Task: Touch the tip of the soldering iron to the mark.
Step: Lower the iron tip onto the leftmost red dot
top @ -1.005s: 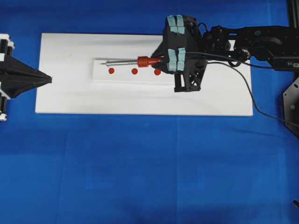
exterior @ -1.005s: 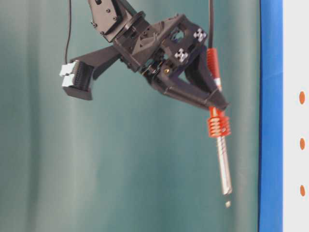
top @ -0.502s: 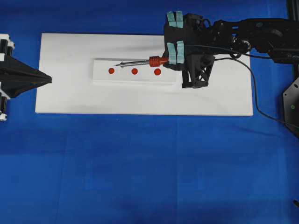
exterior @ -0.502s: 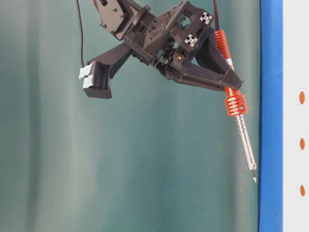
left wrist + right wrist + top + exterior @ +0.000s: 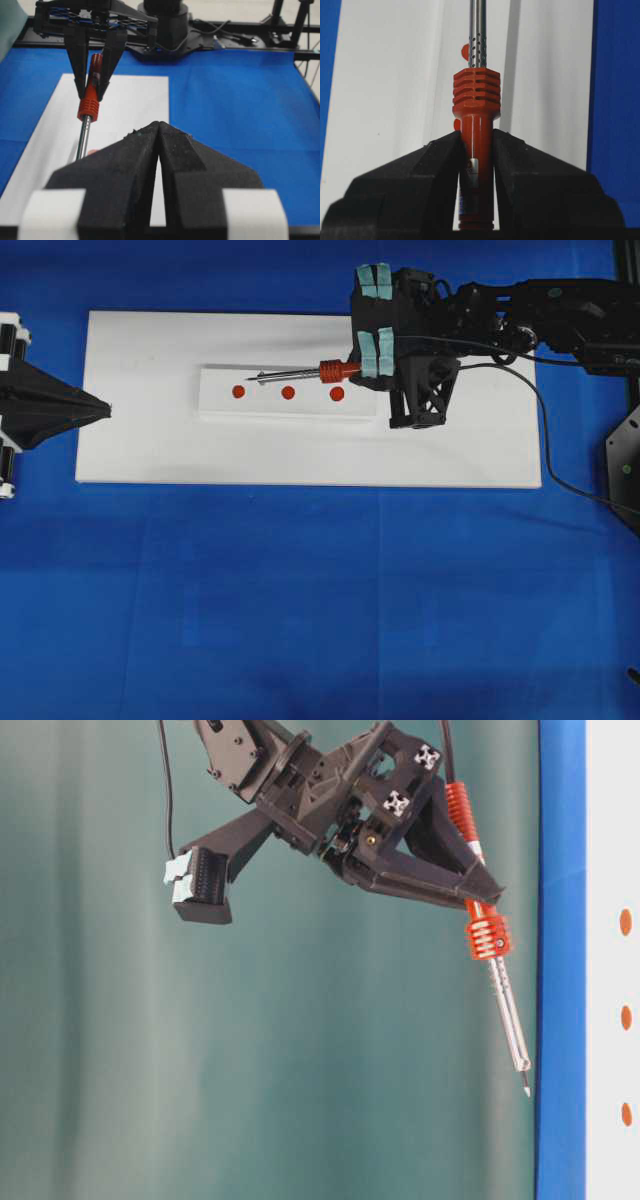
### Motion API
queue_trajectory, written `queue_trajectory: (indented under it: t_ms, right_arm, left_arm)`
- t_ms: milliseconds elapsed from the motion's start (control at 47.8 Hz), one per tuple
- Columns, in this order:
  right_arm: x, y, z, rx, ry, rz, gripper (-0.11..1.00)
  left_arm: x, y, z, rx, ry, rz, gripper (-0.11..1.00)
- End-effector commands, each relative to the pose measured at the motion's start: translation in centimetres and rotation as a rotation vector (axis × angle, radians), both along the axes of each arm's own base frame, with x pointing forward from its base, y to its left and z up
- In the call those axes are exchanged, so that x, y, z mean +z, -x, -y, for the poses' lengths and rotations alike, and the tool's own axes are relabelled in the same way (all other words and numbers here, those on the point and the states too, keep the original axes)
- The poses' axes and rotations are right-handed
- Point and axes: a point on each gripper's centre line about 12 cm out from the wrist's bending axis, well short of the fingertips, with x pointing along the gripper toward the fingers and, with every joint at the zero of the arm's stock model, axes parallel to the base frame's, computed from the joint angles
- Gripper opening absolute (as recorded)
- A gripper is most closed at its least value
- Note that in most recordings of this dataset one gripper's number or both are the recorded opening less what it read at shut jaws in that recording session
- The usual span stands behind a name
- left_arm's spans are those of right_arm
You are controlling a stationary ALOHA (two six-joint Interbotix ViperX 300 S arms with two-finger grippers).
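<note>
My right gripper [image 5: 362, 370] is shut on the orange-red handle of the soldering iron [image 5: 330, 371] [image 5: 476, 107]. The silver shaft points left over a raised white strip [image 5: 218, 406] that carries three red marks [image 5: 238, 392] [image 5: 288, 393] [image 5: 337, 394]. Its tip [image 5: 250, 378] hangs just behind and right of the leftmost mark. In the table-level view the tip [image 5: 526, 1091] stands off the board, touching nothing. At the board's left end my left gripper [image 5: 104, 410] [image 5: 159, 125] is shut and holds nothing.
The strip lies on a white board [image 5: 150, 455] over a blue cloth [image 5: 320, 600]. The iron's black cord [image 5: 540, 445] trails off the board's right end towards the right arm's base.
A second ago the iron reached further left, its tip past the leftmost mark. The right gripper drew back right and tilted the tip towards the board, then held still. The left gripper has not moved.
</note>
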Motion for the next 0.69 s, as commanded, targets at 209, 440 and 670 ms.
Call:
queue_trajectory:
  t_ms: [209,440,670]
  right_arm:
    - [1.5,-0.6,0.2,-0.002,0.014,0.044,0.06]
    - [0.9,-0.7,0.3,-0.004,0.009,0.029,0.06]
    - [-1.2,-1.7,0.6,-0.007,0.001,-0.009,0.06]
  left_arm:
    - [0.4,-0.1,0.0,0.001,0.0,0.015,0.0]
    - [0.4,-0.1,0.0,0.001,0.0,0.015,0.0]
    - [0.4,-0.1,0.0,0.001,-0.001,0.014,0.0]
